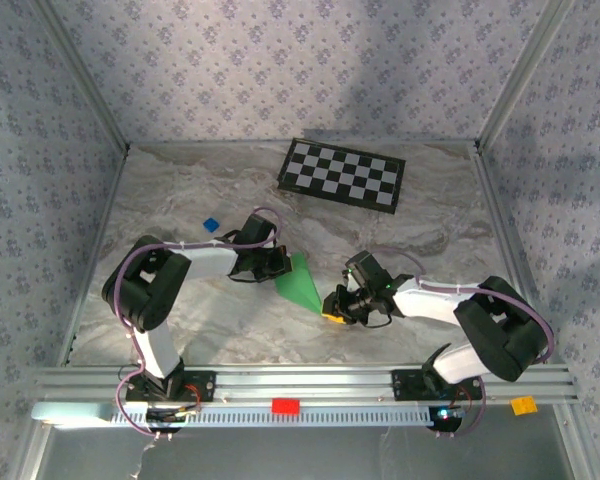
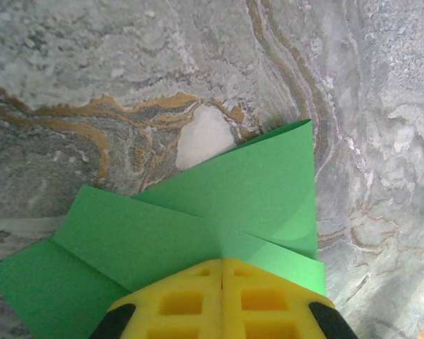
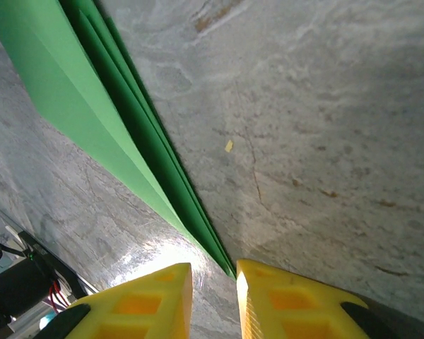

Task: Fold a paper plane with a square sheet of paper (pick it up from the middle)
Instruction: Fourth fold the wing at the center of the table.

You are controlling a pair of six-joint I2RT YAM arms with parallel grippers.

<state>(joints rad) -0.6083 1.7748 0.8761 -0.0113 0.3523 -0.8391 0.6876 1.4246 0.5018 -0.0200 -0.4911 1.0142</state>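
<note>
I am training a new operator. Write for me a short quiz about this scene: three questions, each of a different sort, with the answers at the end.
1. Short answer: what colour is the small block lying on the table beyond the left arm?
2. True or false: the left claw is shut on the green paper plane.
3. Choose one. The plane's pointed tip is:
A. on the small block
B. at the gap between the right claw's fingers
C. inside the left claw

Key: 1. blue; 2. true; 3. B
</note>
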